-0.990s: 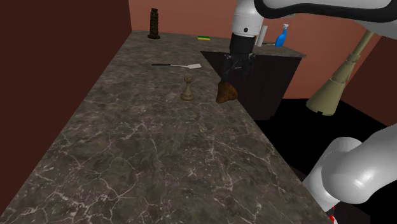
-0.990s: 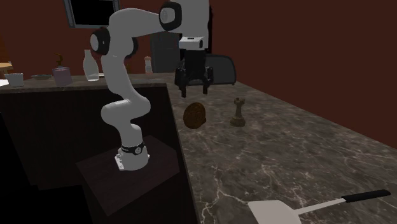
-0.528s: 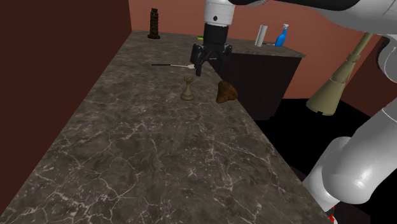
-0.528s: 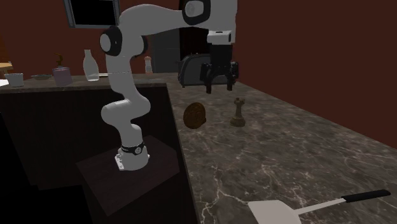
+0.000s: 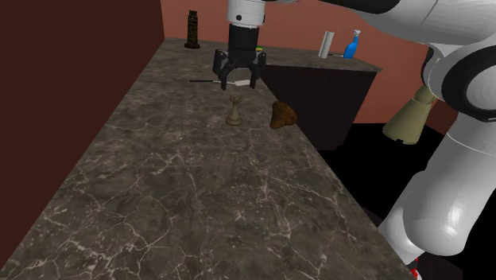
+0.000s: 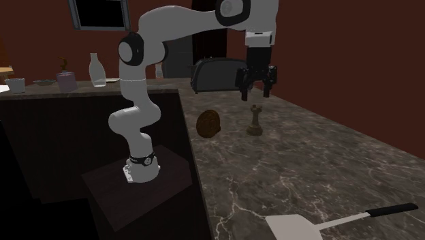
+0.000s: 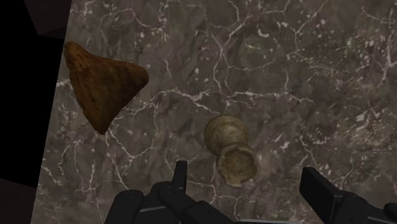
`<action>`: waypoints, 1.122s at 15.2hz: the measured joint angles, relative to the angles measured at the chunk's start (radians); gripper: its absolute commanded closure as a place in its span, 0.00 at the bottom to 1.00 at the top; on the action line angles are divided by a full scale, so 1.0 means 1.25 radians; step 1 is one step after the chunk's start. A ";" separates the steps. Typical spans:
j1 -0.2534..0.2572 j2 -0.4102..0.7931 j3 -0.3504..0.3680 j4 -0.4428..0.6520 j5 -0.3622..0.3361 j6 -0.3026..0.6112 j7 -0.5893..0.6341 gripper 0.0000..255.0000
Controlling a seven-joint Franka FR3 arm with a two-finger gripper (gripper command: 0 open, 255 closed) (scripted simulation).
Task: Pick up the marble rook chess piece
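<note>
Shoulder view: my gripper (image 5: 237,83) hangs in the upper centre of the frame, fingers apart and empty. It is just above the pale rook (image 5: 234,111), which stands upright on the dark veined counter (image 5: 159,183). A brown lump (image 5: 283,114) lies apart from the rook toward frame right. Wrist view: the rook lies between my fingers, untouched and nearer one of them. For a sound grasp, I judge I should centre the piece, descend vertically, and close on its narrow stem without tipping it.
</note>
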 measured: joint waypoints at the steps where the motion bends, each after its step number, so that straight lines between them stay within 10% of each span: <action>1: 0.000 -0.005 0.000 -0.019 0.001 0.013 0.001 0.00; 5: -0.002 -0.019 -0.001 -0.078 0.005 0.060 -0.001 0.00; 6: -0.002 -0.019 -0.001 -0.081 0.005 0.063 -0.001 1.00; 17: -0.002 -0.019 -0.001 -0.078 0.005 0.061 0.000 1.00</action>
